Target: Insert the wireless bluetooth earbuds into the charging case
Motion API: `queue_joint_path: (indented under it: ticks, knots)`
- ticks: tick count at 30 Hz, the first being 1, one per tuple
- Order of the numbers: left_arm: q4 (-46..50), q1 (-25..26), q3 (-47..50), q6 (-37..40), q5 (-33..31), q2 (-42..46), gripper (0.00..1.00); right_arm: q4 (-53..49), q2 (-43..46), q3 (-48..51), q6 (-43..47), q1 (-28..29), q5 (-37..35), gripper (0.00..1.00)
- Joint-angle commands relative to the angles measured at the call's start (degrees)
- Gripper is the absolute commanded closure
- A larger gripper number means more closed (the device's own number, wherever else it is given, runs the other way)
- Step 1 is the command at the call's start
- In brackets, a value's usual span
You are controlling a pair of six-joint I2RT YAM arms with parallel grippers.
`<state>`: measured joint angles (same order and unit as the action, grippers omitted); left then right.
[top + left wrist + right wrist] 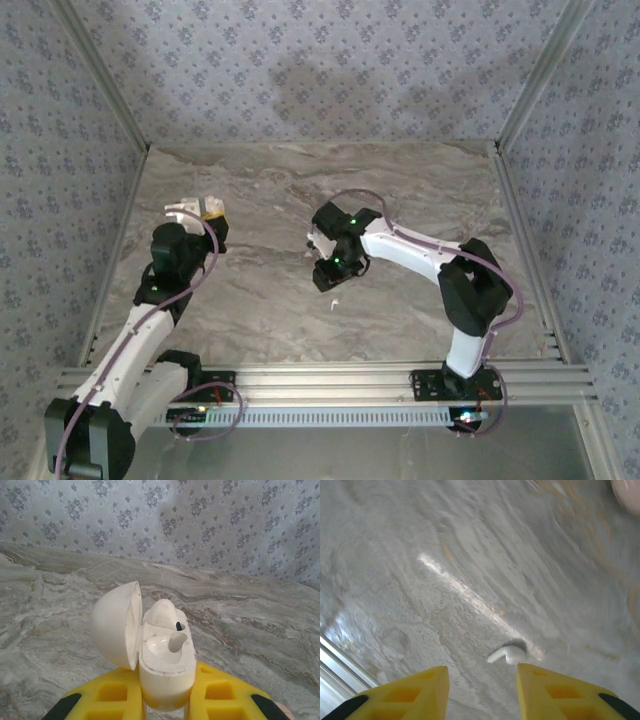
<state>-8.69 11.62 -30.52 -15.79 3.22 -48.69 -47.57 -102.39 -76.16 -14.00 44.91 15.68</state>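
1. At left, shows the left gripper (pixel 167 702) shut tight on the case (pixel 166 672), lid (pixel 112 625) swung open to the left.
2. Inside the case, appears to hold the first earbud (pixel 177 642) already, rounded head poking up from its well. Looks about half done, though full seating cannot be confirmed.
3. At right, finds the right gripper (pixel 481 674) hovering low over the table (pixel 420 555), jaws partly apart and gripping nothing.
4. Just beyond those fingertips, catches the second earbud (pixel 507 655) lying loose on the marble, yet to be picked up, carried left and set in the free well.
5. From the left wrist, gives the case's interior close up. From overhead, blurs it to a pale blob at the gripper's tip.
6. From the right wrist, gives the second earbud's shape and its clear gap from the fingers. From overhead, shrinks it to a speck near the right gripper, yet sets both arms in one frame, well apart.
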Motion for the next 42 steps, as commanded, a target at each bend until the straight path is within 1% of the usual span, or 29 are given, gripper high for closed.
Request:
queue_joint_path:
  ticks: [1, 3, 5, 8, 11, 19, 31, 42]
  knots:
    - [-3.4, -0.38, 0.29, -0.82, 1.17, -0.2, 0.86, -1.57, 0.3, 0.44, -21.39, -0.28, -2.38, 0.58]
    - [-3.68, -0.37, 0.28, -0.93, 1.26, -0.41, 0.86, -3.99, -0.79, -1.0, -26.66, -0.2, -4.88, 0.56]
    - [-3.96, -0.37, 0.38, -1.12, 1.42, -0.62, 0.86, -5.36, -2.09, -1.62, -31.36, -0.3, -5.1, 0.55]
    - [-4.05, -0.41, 0.38, -1.14, 1.42, -0.69, 0.86, -5.0, -3.51, -1.41, -35.23, -0.28, -4.6, 0.55]
    - [-4.05, -0.37, 0.51, -0.83, 1.26, -0.67, 0.86, -4.95, -4.46, -0.91, -37.17, -0.31, -4.51, 0.55]
    - [-4.37, -0.37, 0.34, -0.8, 1.35, -1.19, 0.86, -4.43, -6.42, 0.2, -38.2, -0.21, -4.45, 0.59]
    - [-4.36, -0.41, 0.11, -0.96, 1.52, -1.42, 0.86, -4.09, -8.48, 1.19, -38.26, -0.24, -4.34, 0.59]
    - [-3.79, -0.37, 0.12, -0.87, 1.43, -1.07, 0.86, -2.1, -9.41, 2.59, -39.03, 0.34, -3.05, 0.66]
